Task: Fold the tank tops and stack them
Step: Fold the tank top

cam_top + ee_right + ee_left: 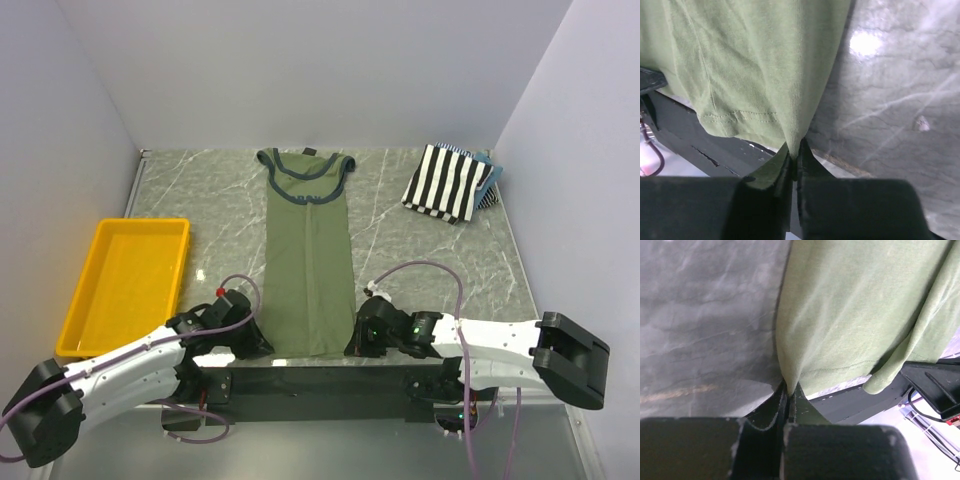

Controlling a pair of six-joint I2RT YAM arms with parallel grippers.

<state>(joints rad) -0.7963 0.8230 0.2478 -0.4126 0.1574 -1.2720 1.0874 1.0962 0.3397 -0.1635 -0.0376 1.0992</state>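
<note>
Left gripper (788, 388) and right gripper (795, 151) each pinch 1 near hem corner of the navy-trimmed olive tank top (310, 250), folded lengthwise.

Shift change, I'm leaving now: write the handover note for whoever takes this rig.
The left gripper is shut on the near left hem corner of the olive tank top; the right gripper is shut on the near right corner. That top lies folded lengthwise, a narrow strip, neck far, hem at the near edge. The striped tank top lies folded at far right. To do: fold the olive one crosswise and stack the two.
</note>
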